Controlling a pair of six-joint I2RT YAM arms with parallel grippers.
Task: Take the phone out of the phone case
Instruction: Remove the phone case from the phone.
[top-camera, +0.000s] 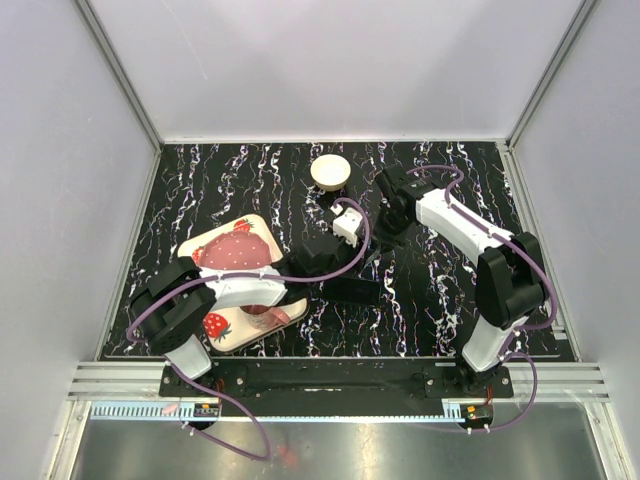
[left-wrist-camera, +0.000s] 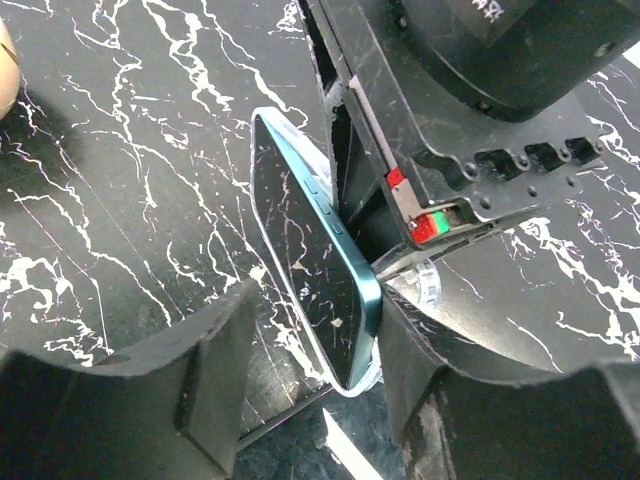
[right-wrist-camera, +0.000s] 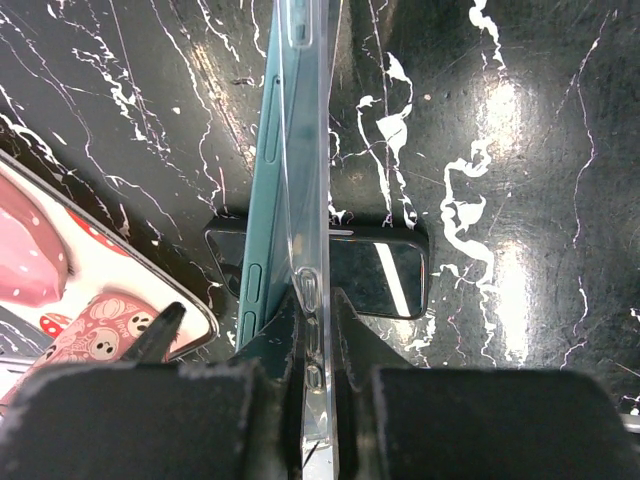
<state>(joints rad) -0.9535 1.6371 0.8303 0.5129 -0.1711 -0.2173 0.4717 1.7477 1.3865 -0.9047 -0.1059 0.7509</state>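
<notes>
A teal phone (left-wrist-camera: 305, 250) with a dark screen stands on edge above the table. Its clear case (right-wrist-camera: 310, 150) is peeled away from it along one long side. My right gripper (right-wrist-camera: 318, 320) is shut on the case's side wall at the button cut-outs, and the phone (right-wrist-camera: 262, 200) sits just left of it. My left gripper (left-wrist-camera: 318, 330) is open with the phone's lower corner between its fingers, close to the right finger (left-wrist-camera: 420, 370). In the top view both grippers, left (top-camera: 335, 255) and right (top-camera: 385, 232), meet at mid-table.
A second phone in a black case (right-wrist-camera: 380, 270) lies flat on the table under the held one, also seen from above (top-camera: 350, 290). A strawberry-print tray with a pink bowl and a pink mug on it lies at the left. A cream round object (top-camera: 328, 172) sits at the back.
</notes>
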